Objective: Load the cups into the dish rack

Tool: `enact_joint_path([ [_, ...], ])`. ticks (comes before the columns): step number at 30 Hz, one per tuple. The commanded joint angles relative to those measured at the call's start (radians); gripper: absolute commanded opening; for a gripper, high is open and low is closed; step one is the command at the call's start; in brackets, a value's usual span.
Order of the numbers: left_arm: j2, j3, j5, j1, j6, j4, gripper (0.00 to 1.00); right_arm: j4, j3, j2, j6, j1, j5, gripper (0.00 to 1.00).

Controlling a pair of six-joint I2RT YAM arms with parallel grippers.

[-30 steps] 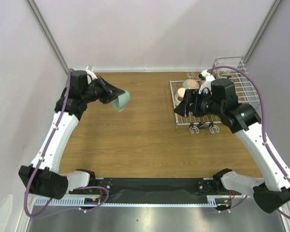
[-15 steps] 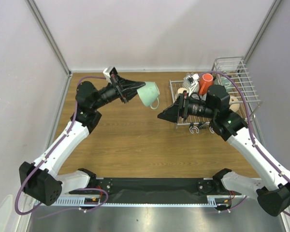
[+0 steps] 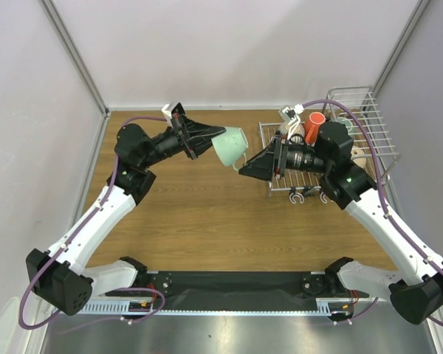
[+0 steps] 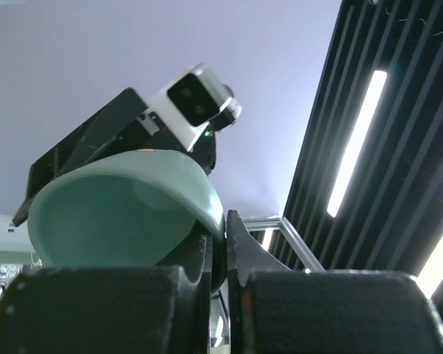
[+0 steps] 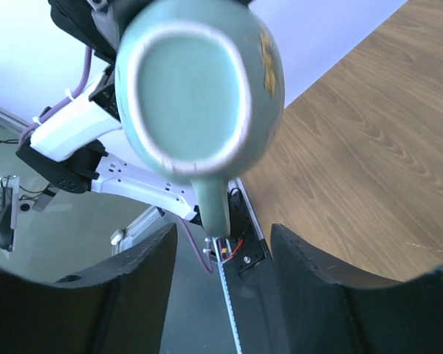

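**Teal mug held above the table between the two arms**

Teal mug [image 3: 230, 145] hangs in the air over the wooden table [image 3: 192, 214], left of the dish rack [image 3: 371, 127] and clear of the surface. The left gripper [image 3: 215, 140] pinches the mug by its wall. In the left wrist view, its two fingers [image 4: 240, 254] are pressed onto the rim of the mug [image 4: 118, 214], one inside and one outside. The mug lies tilted, its base turned toward the right arm.

The right gripper [image 3: 241, 168] is just beside the mug, with its fingers spread and holding nothing. In the right wrist view, the mug's base [image 5: 188, 88] faces the camera. The handle [image 5: 214, 199] points down toward the gap between the two fingers [image 5: 136, 291], and neither finger touches it.

The dish rack stands at the far right of the table, with a flat grid tray beside a taller barred basket. An orange mug [image 3: 314, 127] lies in the tray section, behind the right arm. Pale cups are near it, but the arm hides too much of them to tell them apart.
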Motion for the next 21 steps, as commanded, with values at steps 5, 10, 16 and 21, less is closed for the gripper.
enact_joint_path([
  [5, -0.009, 0.007, 0.015, -0.049, -0.013, 0.047, 0.00, 0.047, 0.096, 0.049, 0.017, 0.009, -0.040, 0.49],
  [10, -0.021, -0.025, 0.023, -0.054, -0.005, 0.042, 0.00, 0.024, 0.109, 0.069, 0.005, 0.015, -0.059, 0.31],
  [16, -0.044, -0.109, 0.006, -0.048, -0.007, 0.113, 0.55, -0.013, 0.100, 0.061, -0.021, 0.032, 0.007, 0.00],
  [21, -0.092, -0.124, 0.043, 0.023, 0.189, -0.105, 1.00, -0.262, 0.126, 0.057, -0.168, 0.020, 0.298, 0.00],
])
